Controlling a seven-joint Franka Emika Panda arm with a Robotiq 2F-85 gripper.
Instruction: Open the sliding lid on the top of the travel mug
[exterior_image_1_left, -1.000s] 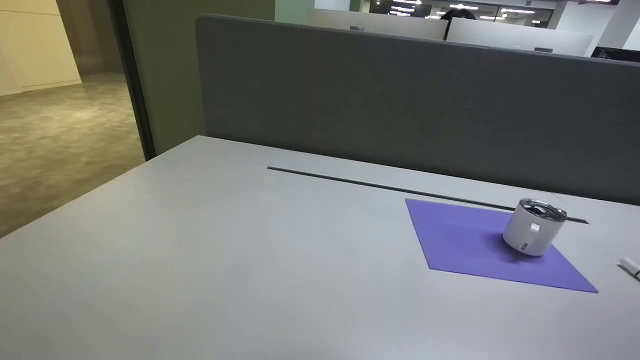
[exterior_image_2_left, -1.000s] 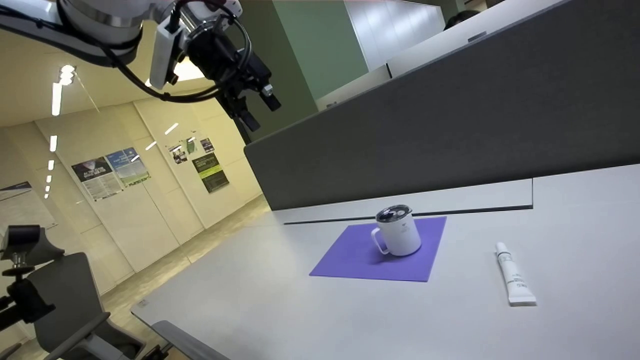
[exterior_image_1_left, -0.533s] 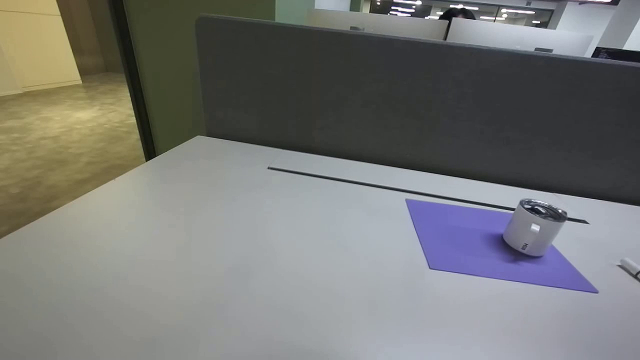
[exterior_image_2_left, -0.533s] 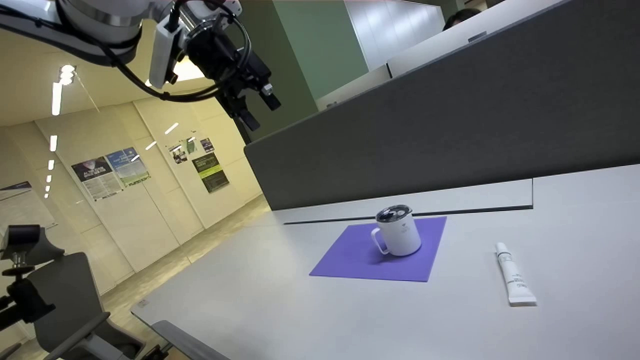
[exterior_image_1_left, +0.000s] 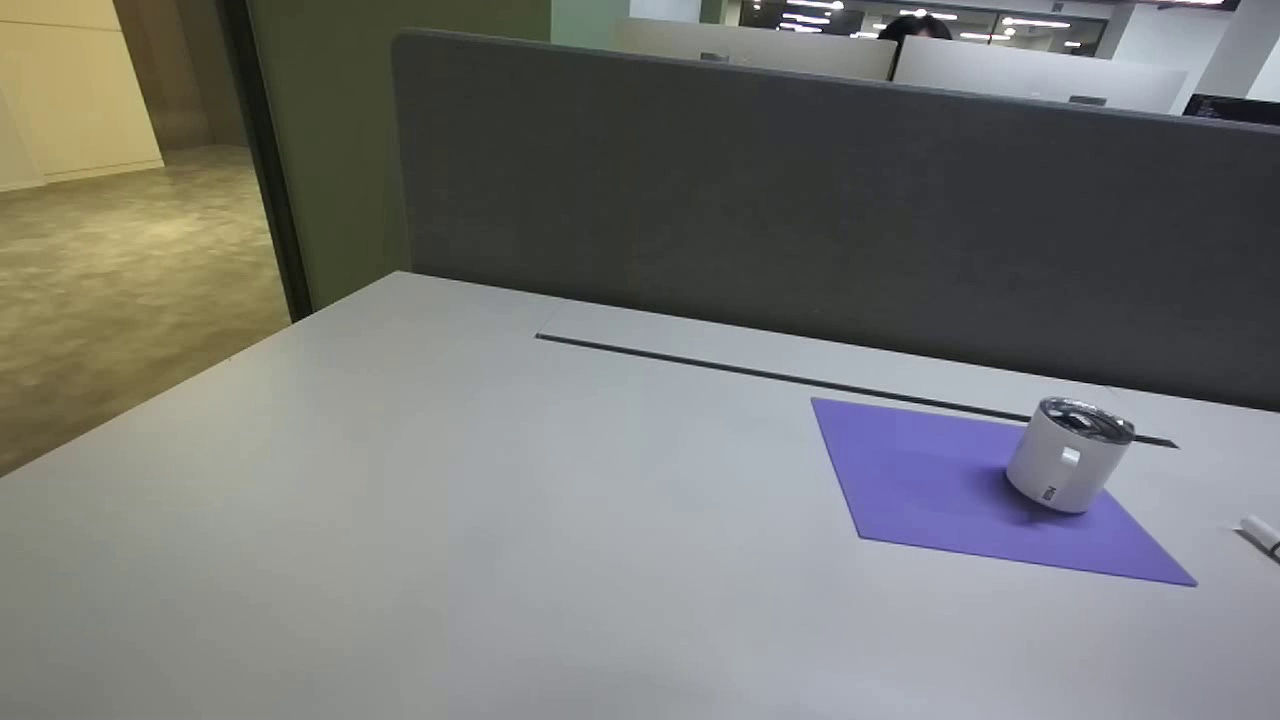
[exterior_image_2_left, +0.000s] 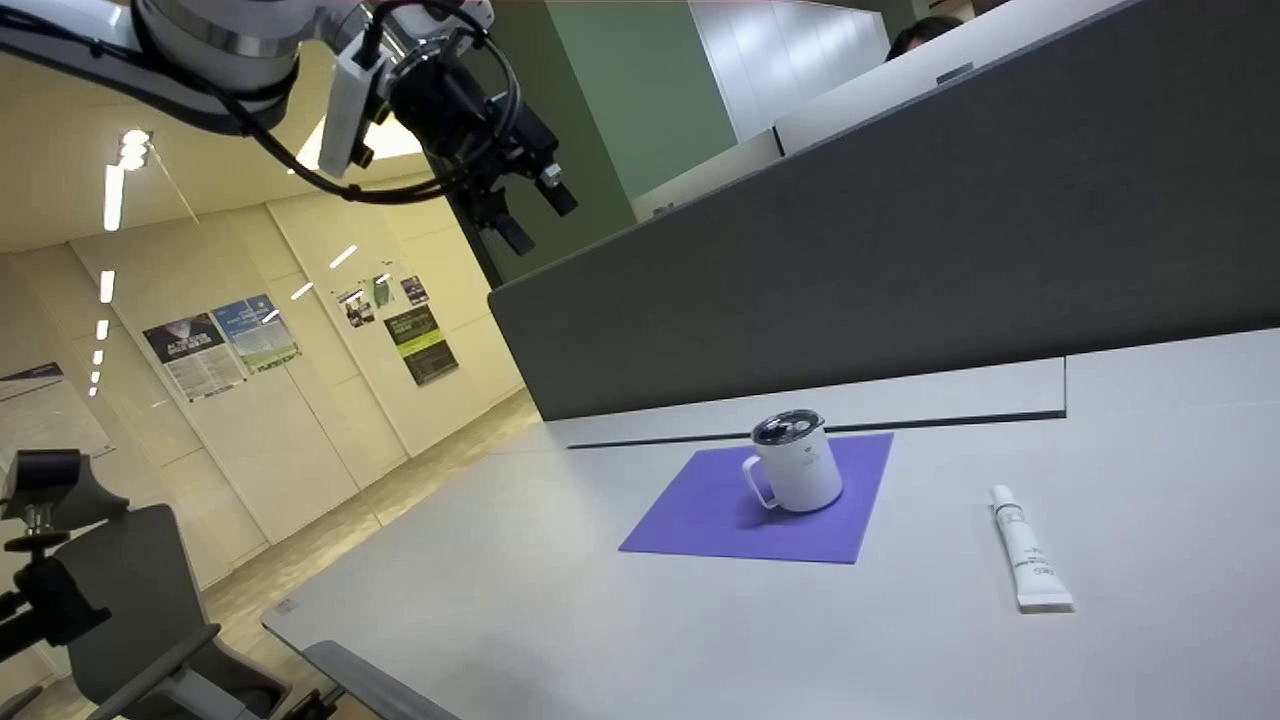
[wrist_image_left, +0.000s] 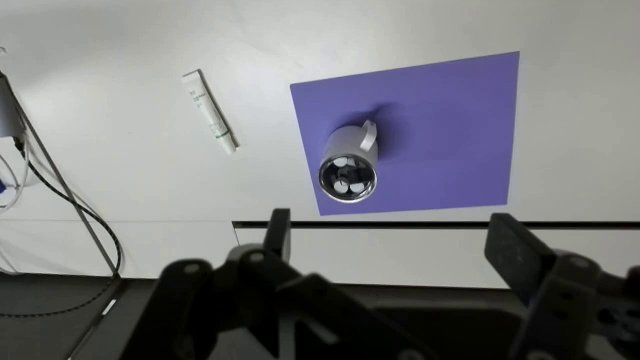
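The white travel mug (exterior_image_1_left: 1060, 478) stands upright on the purple mat (exterior_image_1_left: 900, 470), as it does in an exterior view (exterior_image_2_left: 805, 475) and the wrist view (wrist_image_left: 345, 141). Its handle shows in all views. The dark, shiny round sliding lid (exterior_image_2_left: 788, 427) caps the mug; in the wrist view the lid (wrist_image_left: 348, 177) faces the camera, and its slider position is too unclear to tell. My gripper (exterior_image_2_left: 543, 222) is high above the table, well away from the mug. In the wrist view the gripper (wrist_image_left: 390, 225) has its fingers wide apart with nothing between them.
A white tube (exterior_image_2_left: 1028, 555) lies on the table beside the mat. A dark grey partition (exterior_image_1_left: 750, 200) stands along the table's back edge, behind a narrow dark slot (exterior_image_1_left: 740, 368). Cables (wrist_image_left: 65, 192) run at the left of the wrist view.
The arm and gripper have shifted slightly to the right in an exterior view within the last half second. The mug, mat and tube have not moved.
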